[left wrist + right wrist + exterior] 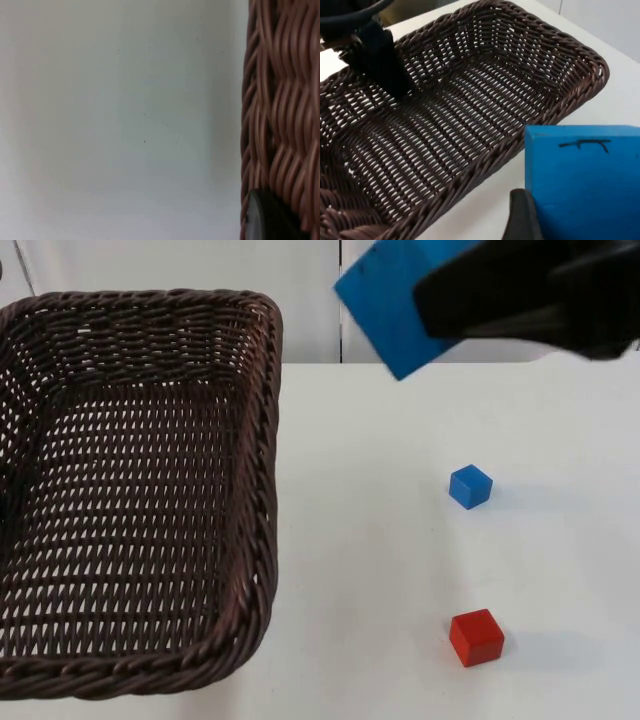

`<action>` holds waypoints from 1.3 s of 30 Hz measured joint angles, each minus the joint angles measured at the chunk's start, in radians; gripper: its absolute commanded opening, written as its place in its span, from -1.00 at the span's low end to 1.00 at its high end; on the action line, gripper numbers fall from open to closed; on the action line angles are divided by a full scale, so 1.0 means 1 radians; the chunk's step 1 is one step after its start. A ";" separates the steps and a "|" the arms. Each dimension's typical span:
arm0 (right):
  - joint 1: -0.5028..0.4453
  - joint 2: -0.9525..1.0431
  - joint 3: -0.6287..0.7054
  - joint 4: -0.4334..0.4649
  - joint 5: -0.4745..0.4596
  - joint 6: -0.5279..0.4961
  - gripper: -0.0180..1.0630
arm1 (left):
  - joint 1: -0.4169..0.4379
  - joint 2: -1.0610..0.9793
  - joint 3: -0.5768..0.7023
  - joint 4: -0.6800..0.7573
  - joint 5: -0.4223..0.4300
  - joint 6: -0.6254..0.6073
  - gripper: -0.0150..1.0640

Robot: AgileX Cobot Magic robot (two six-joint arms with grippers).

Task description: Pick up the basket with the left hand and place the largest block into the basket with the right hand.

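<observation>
A dark brown wicker basket (262,440) hangs over the left half of the table, raised off it. My left gripper (379,56) is shut on its left rim, and the weave (280,110) passes close by a black fingertip (270,222). High at the back, my right gripper (455,295) is shut on the large blue block (392,300), just right of the basket's far corner. In the right wrist view that block (582,180) sits beside a black fingertip (521,220), with the basket's rim (555,112) and hollow to the left of it.
A small blue cube (470,486) lies on the white table (380,540) right of centre. A small red cube (476,637) lies nearer the front edge. The grey partition wall (300,290) runs along the back.
</observation>
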State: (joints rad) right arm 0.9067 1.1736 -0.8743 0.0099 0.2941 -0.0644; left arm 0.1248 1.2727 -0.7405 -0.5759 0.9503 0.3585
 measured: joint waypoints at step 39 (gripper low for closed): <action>0.000 0.830 -0.848 0.022 0.244 -0.027 -0.97 | 0.000 0.000 0.003 -0.007 0.004 -0.002 -0.98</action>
State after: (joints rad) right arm 0.9067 2.0034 -1.7219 0.0321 0.5379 -0.0917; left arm 0.1248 1.2727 -0.7379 -0.5826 0.9542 0.3566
